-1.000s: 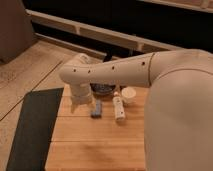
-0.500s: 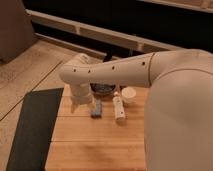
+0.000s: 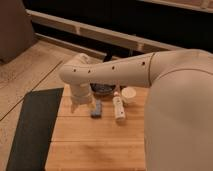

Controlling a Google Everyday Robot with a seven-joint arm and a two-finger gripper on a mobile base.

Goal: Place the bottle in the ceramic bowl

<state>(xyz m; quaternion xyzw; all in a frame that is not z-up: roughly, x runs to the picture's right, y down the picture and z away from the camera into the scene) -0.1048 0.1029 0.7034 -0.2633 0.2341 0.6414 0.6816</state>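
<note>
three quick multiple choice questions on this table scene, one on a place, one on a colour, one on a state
1. The bottle is:
A) on a chair
B) on the wooden table, beside the block
C) on a shelf

2. The block is:
A) red
B) yellow
C) blue-grey

3. The bottle is:
A) lying on its side
B) standing upright
C) broken in two

Answers:
1 B, it rests next to the block, outside the ceramic bowl.
2 C, its top shows blue-grey.
3 A, it lies flat on the wood, apart from the gripper, which hangs near the table's left edge, to the block's left.
</note>
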